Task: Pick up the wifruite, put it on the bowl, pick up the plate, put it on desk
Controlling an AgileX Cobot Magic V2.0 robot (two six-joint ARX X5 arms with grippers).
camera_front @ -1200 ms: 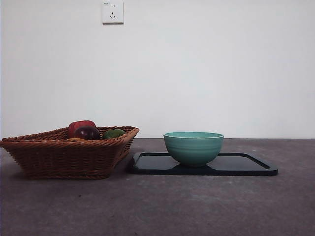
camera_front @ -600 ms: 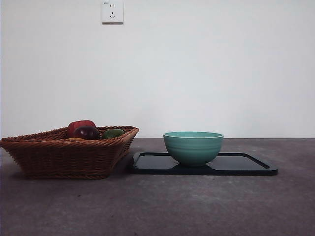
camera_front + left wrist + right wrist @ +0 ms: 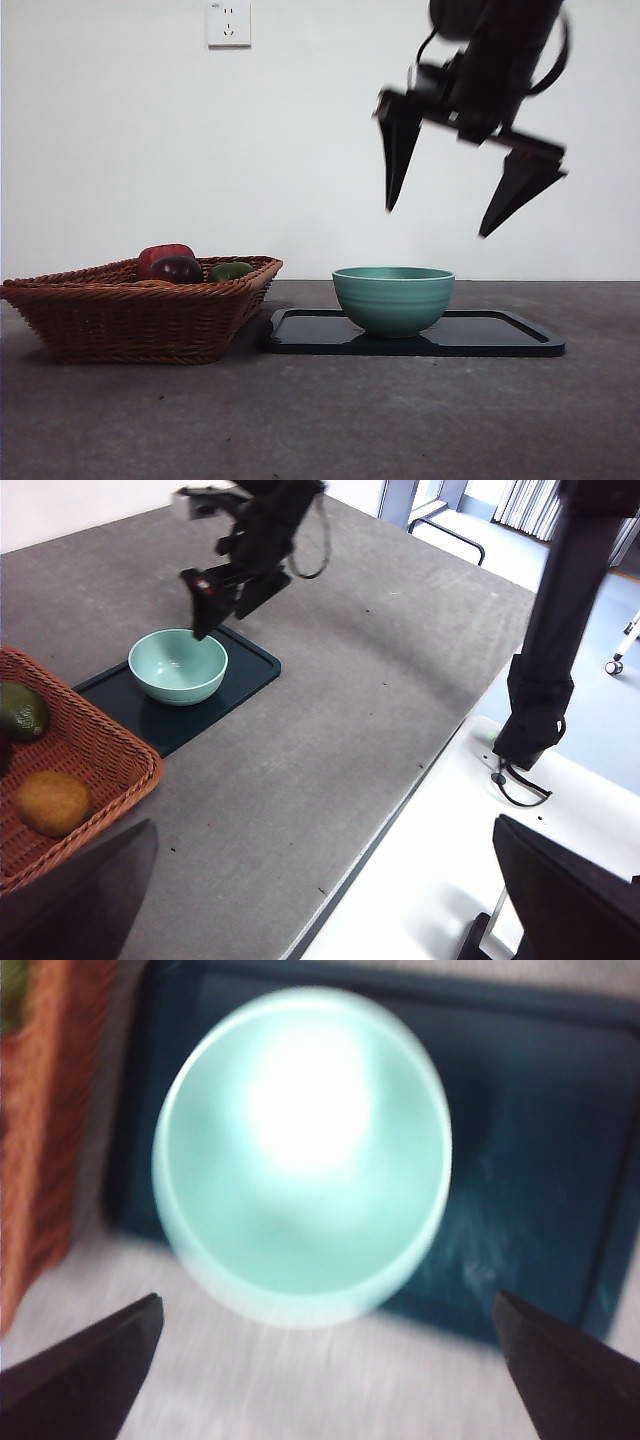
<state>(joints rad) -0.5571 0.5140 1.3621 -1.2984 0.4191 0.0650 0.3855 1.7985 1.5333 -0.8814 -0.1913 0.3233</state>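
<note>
Even soft daylight, right wrist view motion-blurred, glare inside bowl (image 3: 300, 1155)

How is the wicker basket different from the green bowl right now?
The wicker basket is brown, woven and wide with sloping sides; the bowl is smooth teal ceramic, round and deep. The basket holds fruit, while the bowl is empty. The basket sits directly on the desk, the bowl on a dark tray. Both stand upright, apart.

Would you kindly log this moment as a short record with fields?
right end effector: open, in the air above the bowl
left end effector: open, holds nothing, back by the basket
bowl: empty, upright on the tray
tray: flat on the desk
wifruite: in the basket
</note>
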